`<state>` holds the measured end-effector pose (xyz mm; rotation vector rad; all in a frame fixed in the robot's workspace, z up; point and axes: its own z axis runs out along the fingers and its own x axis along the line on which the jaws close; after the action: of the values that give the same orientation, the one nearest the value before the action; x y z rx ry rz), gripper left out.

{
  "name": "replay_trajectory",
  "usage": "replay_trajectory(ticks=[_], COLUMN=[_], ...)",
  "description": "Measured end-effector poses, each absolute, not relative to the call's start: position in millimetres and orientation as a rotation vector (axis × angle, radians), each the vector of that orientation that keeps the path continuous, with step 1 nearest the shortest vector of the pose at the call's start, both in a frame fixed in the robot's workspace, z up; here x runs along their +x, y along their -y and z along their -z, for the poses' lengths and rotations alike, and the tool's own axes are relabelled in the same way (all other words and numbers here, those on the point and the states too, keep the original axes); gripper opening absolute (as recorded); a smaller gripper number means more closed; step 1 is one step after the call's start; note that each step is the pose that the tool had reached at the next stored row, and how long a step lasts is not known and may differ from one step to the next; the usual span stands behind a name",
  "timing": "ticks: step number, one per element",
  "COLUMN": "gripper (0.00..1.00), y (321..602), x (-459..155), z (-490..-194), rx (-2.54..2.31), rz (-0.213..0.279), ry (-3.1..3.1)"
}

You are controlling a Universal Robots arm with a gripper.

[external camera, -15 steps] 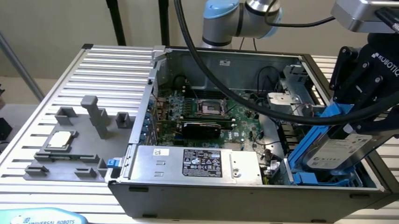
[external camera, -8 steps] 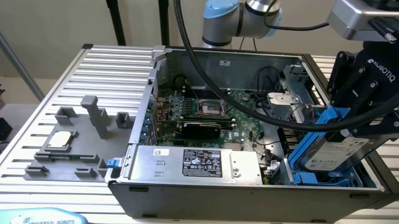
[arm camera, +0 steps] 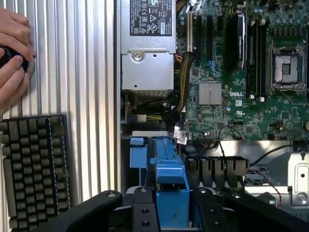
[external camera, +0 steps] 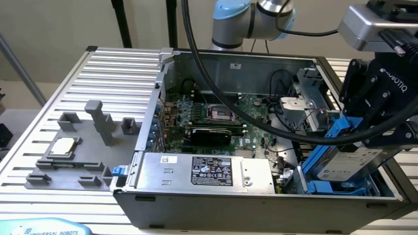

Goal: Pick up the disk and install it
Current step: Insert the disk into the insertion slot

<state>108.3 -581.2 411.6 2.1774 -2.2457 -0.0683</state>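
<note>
The disk (external camera: 349, 161), a silver-grey drive with a white label in a bright blue carrier, hangs tilted over the drive bay at the exterior view's right end of the open computer case (external camera: 163, 88). My black gripper (external camera: 349, 128) is shut on the carrier's upper end, and the disk's lower end reaches down into the blue bay (external camera: 326, 187). In the wrist view the blue carrier (arm camera: 170, 186) sits between the two black fingers (arm camera: 145, 208) of the gripper (arm camera: 174, 212); the drive's body is hidden below it.
Inside the case lie a green motherboard (external camera: 216, 117) and a silver power supply box (external camera: 209, 171) with a black label. A grey fixture (external camera: 72, 156) holding a small square chip (external camera: 62, 147) stands on the ribbed table. A person's hands (arm camera: 14, 53) and a keyboard (arm camera: 34, 164) are beside the case.
</note>
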Motion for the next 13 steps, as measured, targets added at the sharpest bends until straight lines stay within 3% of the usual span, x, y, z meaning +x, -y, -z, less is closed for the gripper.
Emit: replay_trajectory(ticks=[13], gripper=[0.33], y=[580.6], x=[105.1], z=[-403.9], rx=[2.178], rz=[0.068], ry=[2.245])
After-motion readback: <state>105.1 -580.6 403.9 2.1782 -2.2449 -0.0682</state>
